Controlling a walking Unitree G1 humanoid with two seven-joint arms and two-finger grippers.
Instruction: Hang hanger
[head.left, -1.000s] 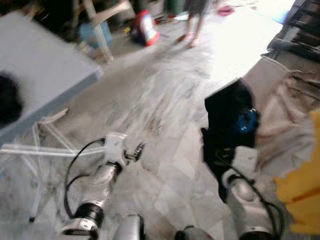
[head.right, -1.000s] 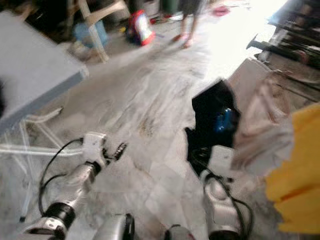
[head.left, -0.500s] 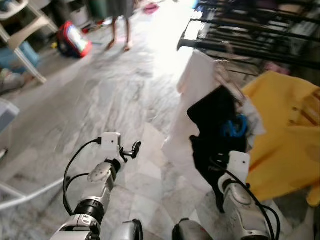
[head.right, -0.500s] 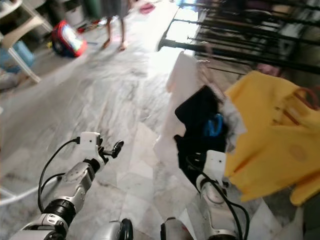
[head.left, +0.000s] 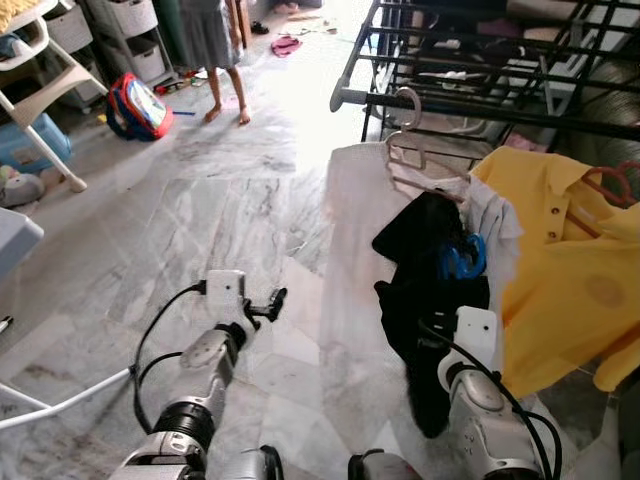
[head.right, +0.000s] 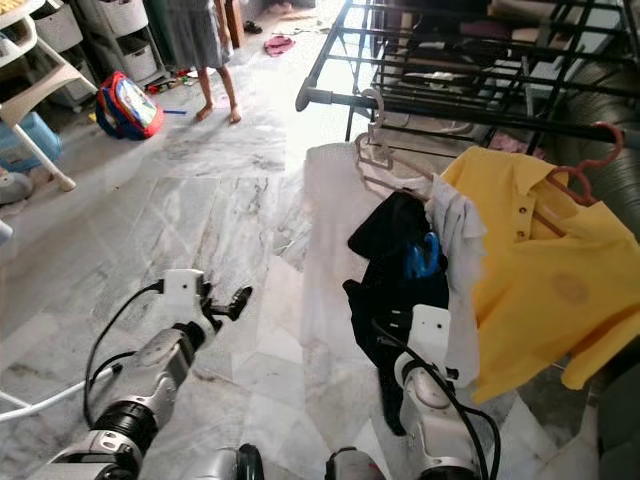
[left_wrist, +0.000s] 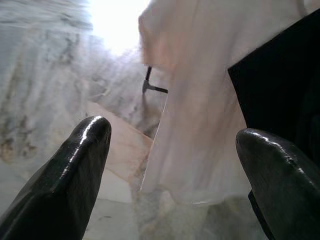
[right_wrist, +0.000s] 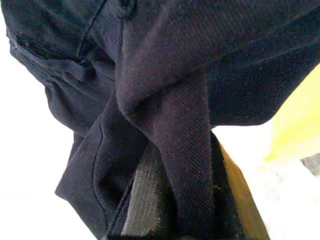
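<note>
moved: camera has swung right since a second ago; the grey desk has gone out of frame and the rack (head.left: 480, 95) with its hung clothes now sits ahead (scene shift, not the things moving).
right claw: fingers buried under the black garment (head.left: 425, 300); the wrist view shows dark cloth (right_wrist: 165, 100) draped over the fingers (right_wrist: 145, 200), so cannot tell if they are spread or clamped.
hanger: blue hook (head.right: 422, 256) pokes out of the black garment, just above the right arm (head.left: 470, 380), below and in front of the rack bar (head.left: 400, 100).
relative to claw: hanger sits up beyond the right wrist, close, wrapped in the cloth it carries; exact grip point hidden.
left claw: (head.left: 268, 303) fingers spread, nothing in it, high above the floor (head.left: 200, 220), well apart from the hanger.
neighbours: white shirt (head.left: 410, 150) and yellow shirt (head.left: 560, 270) already on the bar, each on its hanger.
step in hand: likely carrying the hanger to the bar.
how to do well: raise the hook above the bar, aim for the gap between the white shirt and the yellow shirt, lower until it catches, keep the garment from snagging the neighbours (my guess).
</note>
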